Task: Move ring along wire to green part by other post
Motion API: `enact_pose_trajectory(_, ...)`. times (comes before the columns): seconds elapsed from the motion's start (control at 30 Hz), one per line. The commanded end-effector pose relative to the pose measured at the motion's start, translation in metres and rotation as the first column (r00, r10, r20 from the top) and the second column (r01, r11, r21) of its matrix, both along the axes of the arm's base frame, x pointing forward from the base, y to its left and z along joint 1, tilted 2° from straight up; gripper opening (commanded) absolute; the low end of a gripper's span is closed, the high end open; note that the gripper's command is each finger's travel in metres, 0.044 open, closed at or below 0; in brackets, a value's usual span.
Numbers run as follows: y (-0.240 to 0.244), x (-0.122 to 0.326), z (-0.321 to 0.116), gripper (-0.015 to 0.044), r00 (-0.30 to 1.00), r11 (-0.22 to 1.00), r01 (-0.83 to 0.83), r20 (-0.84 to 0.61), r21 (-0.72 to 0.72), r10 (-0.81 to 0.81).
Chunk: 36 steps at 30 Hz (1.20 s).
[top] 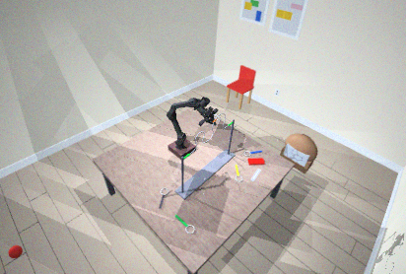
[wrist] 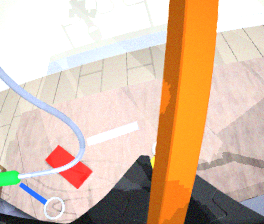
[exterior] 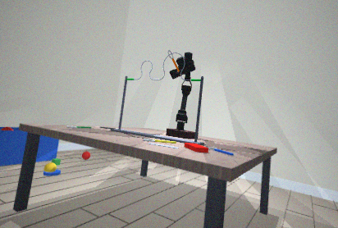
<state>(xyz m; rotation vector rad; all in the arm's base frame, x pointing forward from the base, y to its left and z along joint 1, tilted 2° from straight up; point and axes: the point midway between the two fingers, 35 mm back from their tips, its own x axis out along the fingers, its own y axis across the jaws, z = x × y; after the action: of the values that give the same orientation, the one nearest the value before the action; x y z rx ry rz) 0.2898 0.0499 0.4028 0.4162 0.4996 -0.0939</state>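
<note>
My gripper (top: 215, 119) (exterior: 179, 71) (wrist: 153, 165) is shut on the orange handle (exterior: 175, 65) (wrist: 189, 95), which slants up and left in the exterior view. The ring (exterior: 170, 54) is at the upper left of the tall wire bend near the right post; the wire appears to pass through it, but contact is too small to tell. The ring is outside the wrist view. The grey wire (wrist: 48, 108) curves left of the handle there. One green part (top: 231, 124) (exterior: 196, 80) (wrist: 0, 179) adjoins the far post (top: 231, 138) (exterior: 199, 109); the other green part (top: 187, 156) (exterior: 130, 79) adjoins the near post (top: 182, 175) (exterior: 123, 102).
The posts stand on a grey base (top: 206, 174). On the table (top: 138, 166) (exterior: 102, 139) lie a red block (top: 256, 162) (exterior: 196, 148) (wrist: 69, 166), a white strip (top: 256, 174) (wrist: 114, 133), and loose ringed sticks in blue, yellow, green and dark grey. The arm rises behind the wire in the exterior view.
</note>
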Motion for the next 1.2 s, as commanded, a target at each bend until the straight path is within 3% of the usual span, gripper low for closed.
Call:
enact_pose_trajectory(0.0, -0.002, -0.001, 0.002, -0.0150, 1.000, 0.999, -0.001, 0.003, -0.055, 0.001)
enact_pose_trajectory(1.17, -0.017, -0.002, -0.001, -0.0150, 1.000, 0.879, -0.006, -0.029, -0.477, -0.009)
